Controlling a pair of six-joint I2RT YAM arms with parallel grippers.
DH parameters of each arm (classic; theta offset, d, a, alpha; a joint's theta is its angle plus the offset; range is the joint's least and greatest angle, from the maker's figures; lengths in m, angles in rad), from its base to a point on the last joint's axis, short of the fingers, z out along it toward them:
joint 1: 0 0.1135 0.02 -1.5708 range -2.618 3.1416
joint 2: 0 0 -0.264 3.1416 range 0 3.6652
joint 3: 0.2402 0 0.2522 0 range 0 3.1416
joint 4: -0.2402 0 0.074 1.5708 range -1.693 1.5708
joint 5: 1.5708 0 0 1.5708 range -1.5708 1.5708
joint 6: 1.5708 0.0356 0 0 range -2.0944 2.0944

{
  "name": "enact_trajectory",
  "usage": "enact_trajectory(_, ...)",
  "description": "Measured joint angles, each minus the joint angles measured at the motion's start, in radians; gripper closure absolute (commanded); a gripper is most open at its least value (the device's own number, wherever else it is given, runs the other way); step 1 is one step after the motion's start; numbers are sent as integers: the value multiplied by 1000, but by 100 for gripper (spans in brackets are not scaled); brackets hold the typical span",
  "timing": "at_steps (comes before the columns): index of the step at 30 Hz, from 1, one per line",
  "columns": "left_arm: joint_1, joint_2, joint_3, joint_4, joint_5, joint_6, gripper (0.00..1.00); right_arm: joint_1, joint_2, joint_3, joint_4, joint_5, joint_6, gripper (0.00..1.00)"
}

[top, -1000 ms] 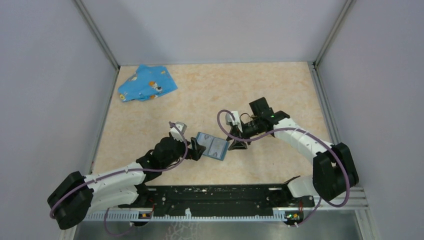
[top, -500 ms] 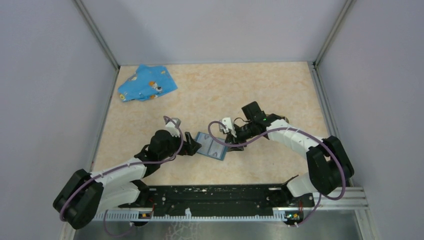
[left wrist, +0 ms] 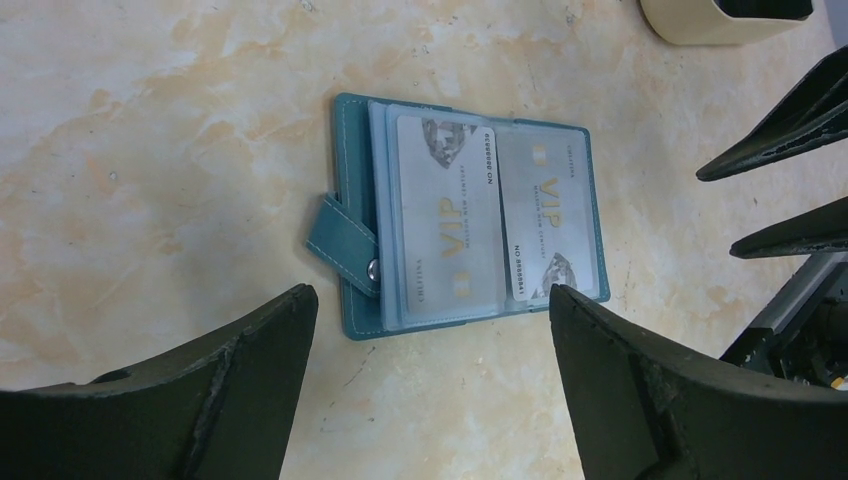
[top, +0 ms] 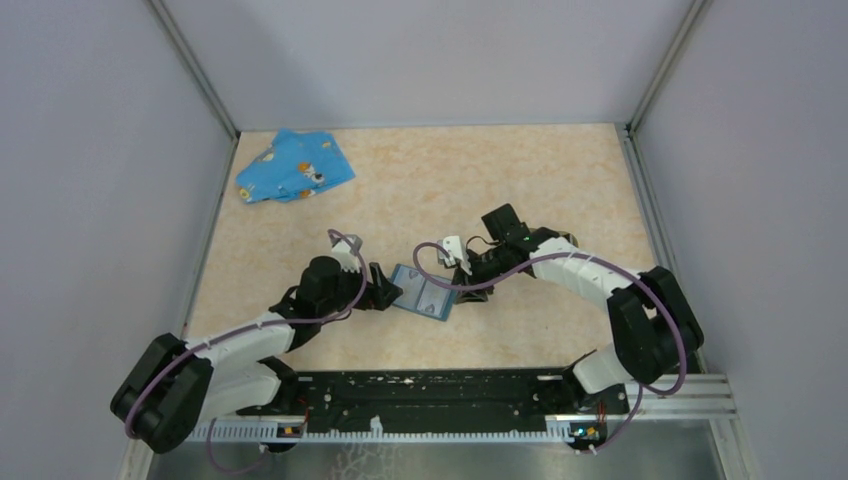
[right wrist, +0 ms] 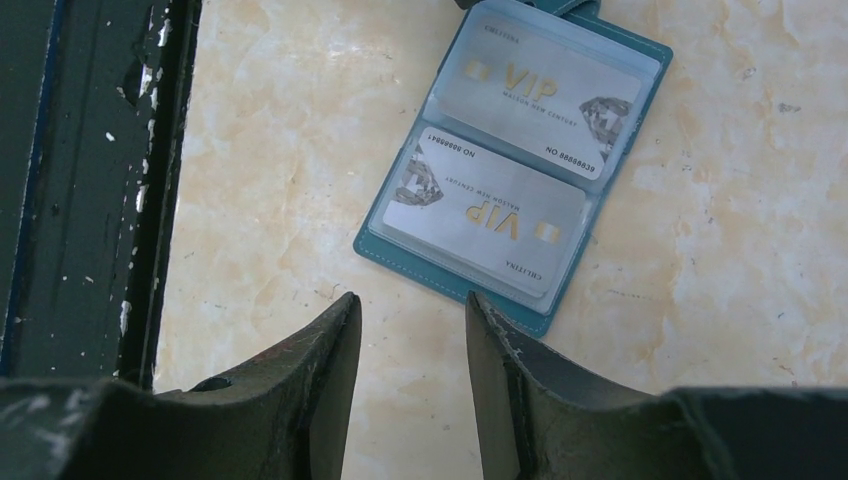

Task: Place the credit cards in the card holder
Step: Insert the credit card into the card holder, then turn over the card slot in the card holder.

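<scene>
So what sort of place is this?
Probably a robot test booth: plain grey walls on a metal frame, a left arm and right arm bolted at a table's edge, a card case laid between them.

2 silver VIP cards (left wrist: 445,215) flat in open teal case (left wrist: 350,170); beige card holder (left wrist: 690,28) nearby, prob. upright.

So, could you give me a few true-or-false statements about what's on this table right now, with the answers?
The teal stitched card case lies open on the marbled beige table. True.
Two silver VIP cards sit in its clear sleeves. True.
The left gripper is clamped on a card. False: its jaws stand wide open, holding nothing.
The blue patterned cloth covers the case. False: it lies apart, in the far left corner.
The right gripper carries the case. False: nothing sits between its jaws.
</scene>
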Motion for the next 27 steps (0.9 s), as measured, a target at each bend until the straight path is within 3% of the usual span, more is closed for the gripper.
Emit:
enact_trajectory(11,5,19,18,0,15,21,12,2,14,0,13,18,24,62)
enact_trajectory(17,11,49,46,-1,22,31,20,8,39,1,43,34,75,65)
enact_trajectory(27,18,175,127,0,76,51,42,8,69,2,50,52,121,65)
